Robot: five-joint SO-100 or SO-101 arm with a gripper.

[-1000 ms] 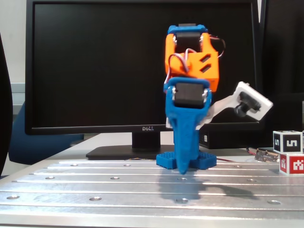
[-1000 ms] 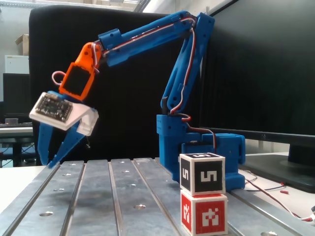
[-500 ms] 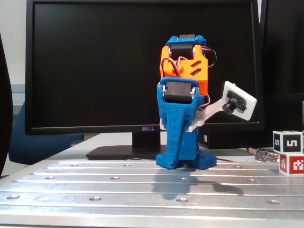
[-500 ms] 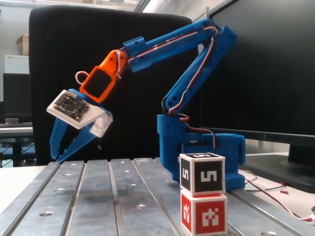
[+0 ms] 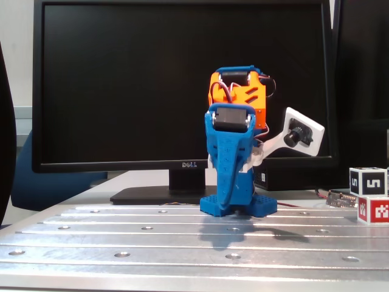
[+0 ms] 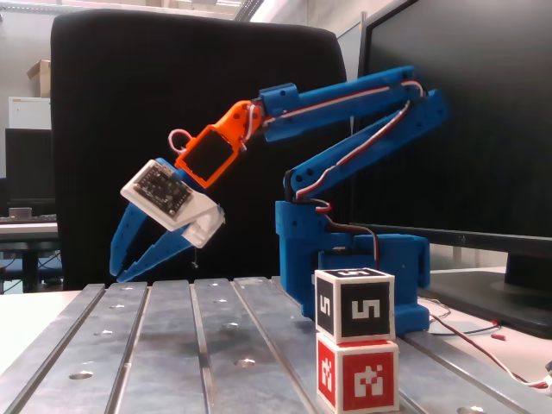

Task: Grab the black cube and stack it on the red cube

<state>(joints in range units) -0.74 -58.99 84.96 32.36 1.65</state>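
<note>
The black cube (image 6: 355, 304), white-edged with a white "5"-like marker, sits squarely on top of the red cube (image 6: 358, 374) on the metal table, near the camera in a fixed view. Both cubes also show at the right edge of a fixed view, black (image 5: 368, 181) over red (image 5: 373, 210). The gripper (image 6: 117, 272) hangs far to the left of the stack, tilted down with its tips just above the table. Its blue fingers meet at the tips and hold nothing. It also shows pointing down toward the camera in a fixed view (image 5: 223, 210).
The blue arm base (image 6: 371, 267) stands just behind the stack. A black monitor (image 5: 182, 85) on its stand fills the back, and a black chair (image 6: 172, 129) stands behind the gripper. Loose wires (image 6: 483, 341) lie right of the base. The slotted metal table (image 5: 121, 243) has screw holes.
</note>
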